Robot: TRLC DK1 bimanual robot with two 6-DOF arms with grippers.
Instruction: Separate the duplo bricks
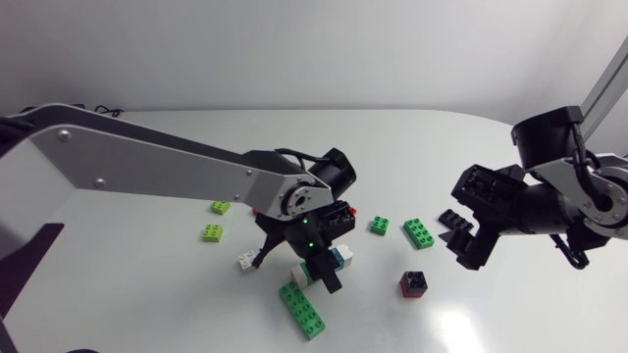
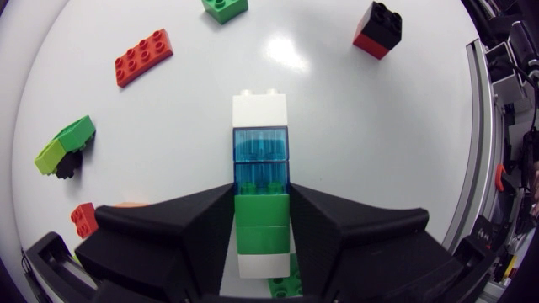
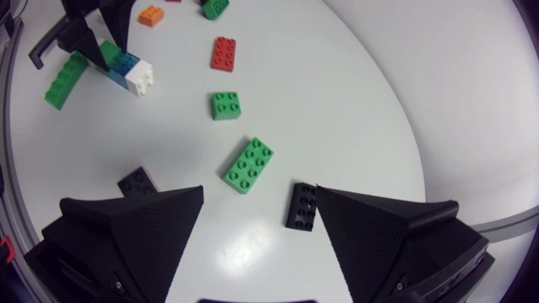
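Observation:
A stack of duplo bricks (image 2: pixel 260 147), white and blue at its far end with green and white further back, lies between the fingers of my left gripper (image 2: pixel 261 189). Both fingers press its green part from two sides. In the head view that gripper (image 1: pixel 319 267) holds the stack (image 1: pixel 340 258) low over the table's middle. My right gripper (image 1: pixel 469 235) stands open to the right, above a black brick (image 3: pixel 301 206) and a green eight-stud brick (image 3: pixel 248 164). It holds nothing.
Loose bricks lie around: a long green brick (image 1: pixel 302 309), a red-and-black block (image 1: pixel 414 284), a green four-stud brick (image 1: pixel 379 225), two lime ones (image 1: pixel 212 232), a red brick (image 2: pixel 143 57), an orange one (image 3: pixel 152 14) and another black brick (image 3: pixel 139 181).

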